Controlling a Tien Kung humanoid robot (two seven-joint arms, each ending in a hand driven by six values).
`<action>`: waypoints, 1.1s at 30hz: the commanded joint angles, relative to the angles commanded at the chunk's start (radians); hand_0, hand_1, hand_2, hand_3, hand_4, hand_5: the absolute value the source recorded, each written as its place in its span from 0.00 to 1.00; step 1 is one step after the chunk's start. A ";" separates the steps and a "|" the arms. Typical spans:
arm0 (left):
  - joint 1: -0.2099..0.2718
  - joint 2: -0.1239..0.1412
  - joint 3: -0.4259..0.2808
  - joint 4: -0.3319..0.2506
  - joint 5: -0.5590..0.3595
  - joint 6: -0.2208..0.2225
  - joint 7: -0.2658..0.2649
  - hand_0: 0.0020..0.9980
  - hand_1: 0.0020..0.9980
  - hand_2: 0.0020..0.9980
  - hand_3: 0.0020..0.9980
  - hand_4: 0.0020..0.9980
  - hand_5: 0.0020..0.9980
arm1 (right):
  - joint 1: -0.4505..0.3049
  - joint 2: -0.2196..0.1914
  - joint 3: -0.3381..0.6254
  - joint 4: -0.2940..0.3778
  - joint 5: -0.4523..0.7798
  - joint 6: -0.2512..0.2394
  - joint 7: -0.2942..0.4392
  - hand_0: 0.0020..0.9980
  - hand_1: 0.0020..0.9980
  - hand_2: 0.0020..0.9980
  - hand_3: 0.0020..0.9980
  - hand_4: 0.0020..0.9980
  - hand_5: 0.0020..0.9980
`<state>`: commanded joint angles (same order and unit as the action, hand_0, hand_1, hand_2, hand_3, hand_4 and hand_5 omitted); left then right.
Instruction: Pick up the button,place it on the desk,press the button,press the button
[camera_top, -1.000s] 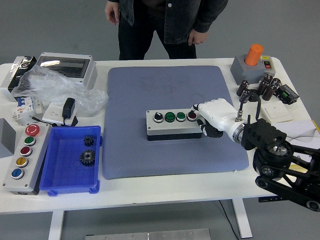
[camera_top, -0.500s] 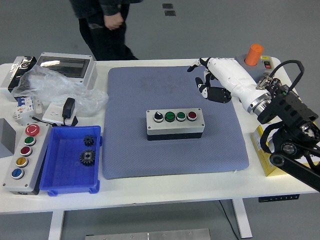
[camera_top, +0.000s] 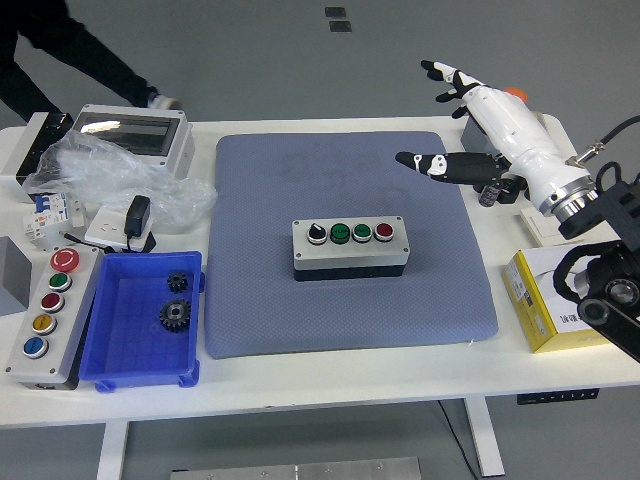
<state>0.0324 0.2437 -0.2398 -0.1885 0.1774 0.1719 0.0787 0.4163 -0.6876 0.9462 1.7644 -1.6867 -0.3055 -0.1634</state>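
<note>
The white tabletop (camera_top: 330, 385) is covered by a blue-grey mat (camera_top: 300, 190), at whose centre the four-button box (camera_top: 350, 247) is set flat, while the right hand (camera_top: 478, 120) is held raised well apart, fingers (camera_top: 422, 161) spread and empty.

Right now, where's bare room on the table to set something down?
Free: blue mat around the button box, and the white strip along the table's near edge. Crowded: left side by the blue bin and plastic bag; right edge by the yellow box.
</note>
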 joint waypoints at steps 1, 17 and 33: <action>0.000 0.001 0.000 0.000 -0.001 -0.001 0.001 0.67 0.70 0.62 0.65 0.61 0.39 | -0.018 -0.002 0.020 0.001 0.010 -0.007 0.010 0.91 0.94 1.00 1.00 1.00 0.62; -0.003 0.003 -0.005 0.004 0.005 -0.021 0.034 0.67 0.70 0.62 0.65 0.61 0.39 | -0.179 -0.031 0.307 0.015 0.096 -0.047 0.079 0.91 0.90 0.94 1.00 1.00 0.65; -0.025 0.006 -0.017 -0.003 0.025 -0.049 0.079 0.68 0.71 0.64 0.65 0.61 0.39 | -0.152 -0.036 0.293 0.015 0.006 -0.022 0.034 0.91 0.90 0.94 1.00 1.00 0.65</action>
<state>0.0069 0.2501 -0.2568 -0.1910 0.2020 0.1232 0.1574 0.2640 -0.7231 1.2389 1.7790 -1.6808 -0.3276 -0.1297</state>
